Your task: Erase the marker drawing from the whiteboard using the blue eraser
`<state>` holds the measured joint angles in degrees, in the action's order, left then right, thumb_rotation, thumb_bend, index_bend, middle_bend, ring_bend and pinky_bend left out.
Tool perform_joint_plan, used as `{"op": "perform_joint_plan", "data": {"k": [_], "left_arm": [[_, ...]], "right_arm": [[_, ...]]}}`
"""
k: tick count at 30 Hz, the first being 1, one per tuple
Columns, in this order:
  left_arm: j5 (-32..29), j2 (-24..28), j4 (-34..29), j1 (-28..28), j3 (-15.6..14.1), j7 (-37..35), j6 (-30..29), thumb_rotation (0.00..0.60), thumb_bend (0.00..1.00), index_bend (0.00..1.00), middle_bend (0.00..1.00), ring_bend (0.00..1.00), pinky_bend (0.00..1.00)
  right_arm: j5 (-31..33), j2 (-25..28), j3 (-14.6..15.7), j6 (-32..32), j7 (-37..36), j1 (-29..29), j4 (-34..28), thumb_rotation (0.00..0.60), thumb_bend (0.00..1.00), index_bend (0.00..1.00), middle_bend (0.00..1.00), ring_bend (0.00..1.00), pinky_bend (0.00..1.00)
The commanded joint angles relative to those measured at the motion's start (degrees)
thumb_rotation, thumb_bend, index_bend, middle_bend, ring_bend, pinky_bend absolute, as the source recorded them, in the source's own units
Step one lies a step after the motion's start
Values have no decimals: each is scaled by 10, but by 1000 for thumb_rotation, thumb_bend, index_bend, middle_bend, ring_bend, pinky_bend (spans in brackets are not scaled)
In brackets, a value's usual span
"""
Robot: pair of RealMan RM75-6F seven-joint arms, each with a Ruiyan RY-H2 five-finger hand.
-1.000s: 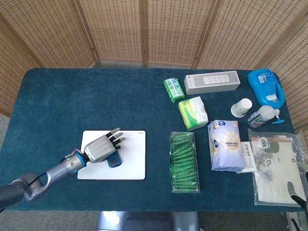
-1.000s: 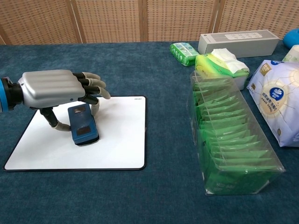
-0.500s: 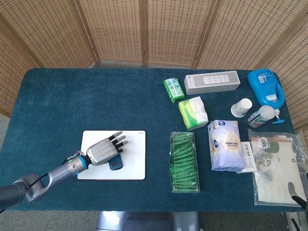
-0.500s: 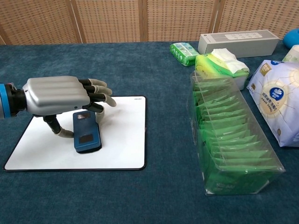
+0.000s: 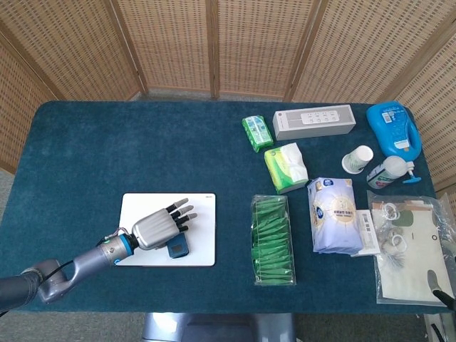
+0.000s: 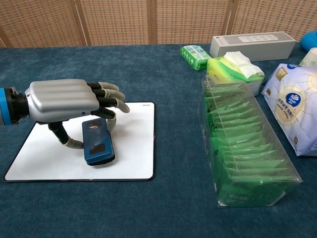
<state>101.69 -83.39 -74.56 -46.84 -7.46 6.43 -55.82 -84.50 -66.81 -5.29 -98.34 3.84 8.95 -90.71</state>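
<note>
On whiteboard [image 6: 133,148]: left hand [image 6: 64,101] grips blue eraser [image 6: 98,141] (board clean).

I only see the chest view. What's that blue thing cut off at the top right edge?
Observer: A blue jug with a handle, at the far right of the table.
Operator: Is there anything past the white packet on my right?
Observer: Yes. A clear bag of small items lies just beyond the white packet, nearer the front edge.
</note>
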Motion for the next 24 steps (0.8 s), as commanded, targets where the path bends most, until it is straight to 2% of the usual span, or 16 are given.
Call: {"op": "perform_joint_plan", "data": {"k": [1, 13, 24], "left_arm": [[-8, -4, 11, 2, -1, 5, 11, 600, 294, 724, 162, 0, 0], [-55, -1, 51, 12, 24, -2, 17, 600, 294, 727, 161, 0, 0], [-21, -7, 35, 10, 3, -3, 9, 600, 294, 726, 162, 0, 0]], "right_arm": [[0, -1, 0, 1, -1, 0, 1, 600, 322, 250, 208, 36, 108], [-1, -2, 0, 2, -1, -1, 2, 600, 323, 250, 207, 36, 108], [0, 0, -1, 0, -2, 1, 1, 600, 325, 250, 208, 37, 108]]}}
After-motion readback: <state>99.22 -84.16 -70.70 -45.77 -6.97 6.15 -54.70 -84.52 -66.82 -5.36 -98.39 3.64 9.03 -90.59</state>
